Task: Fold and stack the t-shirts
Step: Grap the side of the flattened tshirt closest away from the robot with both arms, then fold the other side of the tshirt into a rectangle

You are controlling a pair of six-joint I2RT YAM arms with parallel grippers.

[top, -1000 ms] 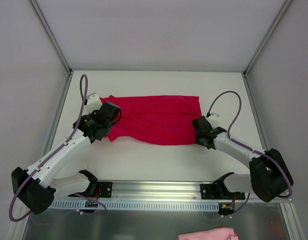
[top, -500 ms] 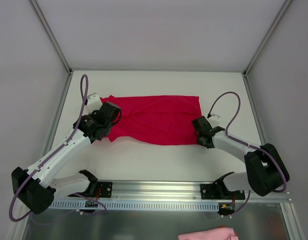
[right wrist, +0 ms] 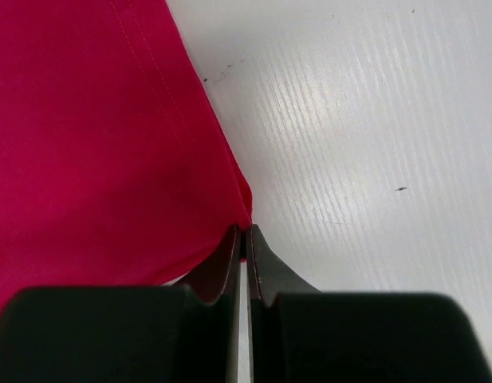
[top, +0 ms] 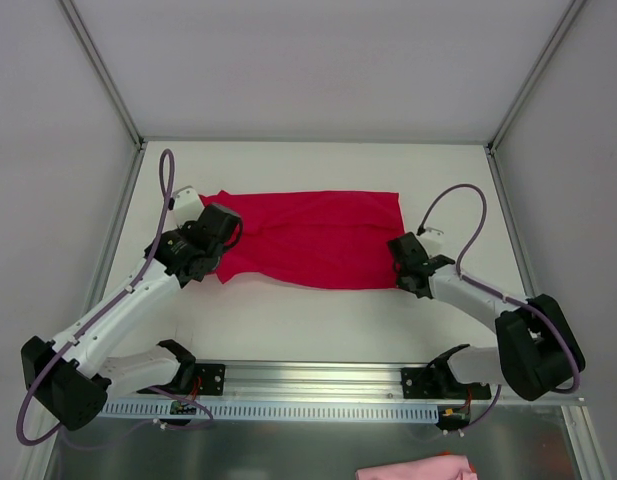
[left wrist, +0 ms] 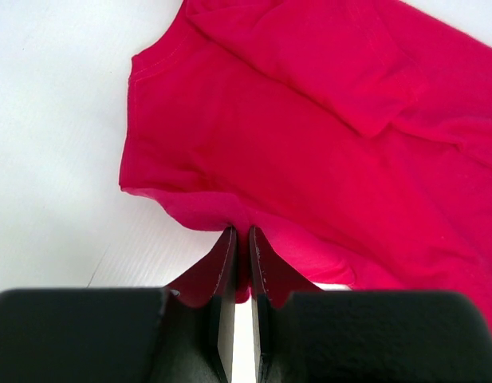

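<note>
First fold starting. L jaws & R jaws each pinch a near corner of the t-shirt (top: 308, 238). Next, I think: lift both together, carry twd the counter's (top: 288, 320) far edge.

Two white arms (top: 128, 305) with black joints, purple cables (top: 458, 186) looping alongside; left hand (left wrist: 241, 233) and right hand (right wrist: 242, 231) black, wedge-fingered

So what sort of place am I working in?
Probably a lab robot cell, not a home: a white table walled by plain white panels in aluminium framing, a slotted metal rail along the near edge, and a crimson t-shirt laid out.
</note>
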